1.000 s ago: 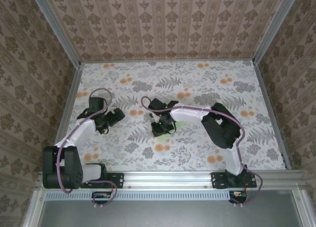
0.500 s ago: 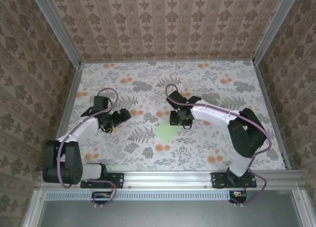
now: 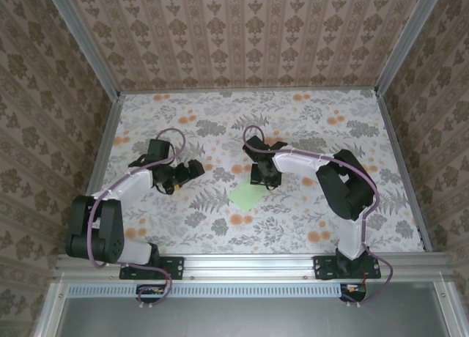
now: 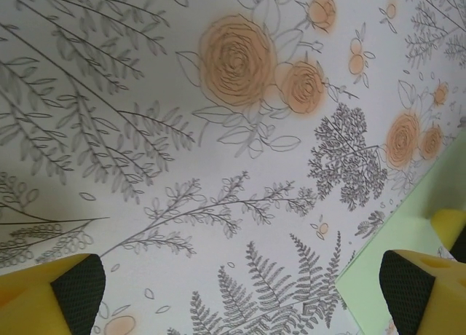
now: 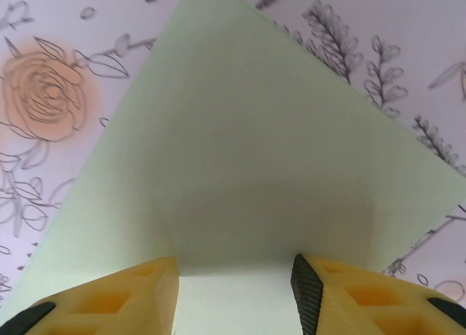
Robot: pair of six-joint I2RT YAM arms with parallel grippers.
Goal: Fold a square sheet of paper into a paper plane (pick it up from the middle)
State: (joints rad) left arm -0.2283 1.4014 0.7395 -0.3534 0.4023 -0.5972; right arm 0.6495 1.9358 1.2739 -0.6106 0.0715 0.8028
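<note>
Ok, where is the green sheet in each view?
Top external: the sheet lies mid-table, just in front and to the left of the right hand.
Left wrist: the sheet is a pale green wedge at the lower right edge.
Right wrist: the sheet spans the middle, one corner pointing up.
Shared landmark: the orange-rose table print around the sheet.

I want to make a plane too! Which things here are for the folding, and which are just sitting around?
For the job:
square sheet of paper, lying flat
right pincer, open over it
left pincer, open, off to its side

Just there:
flowery table cover
patterned walls
metal rail
</note>
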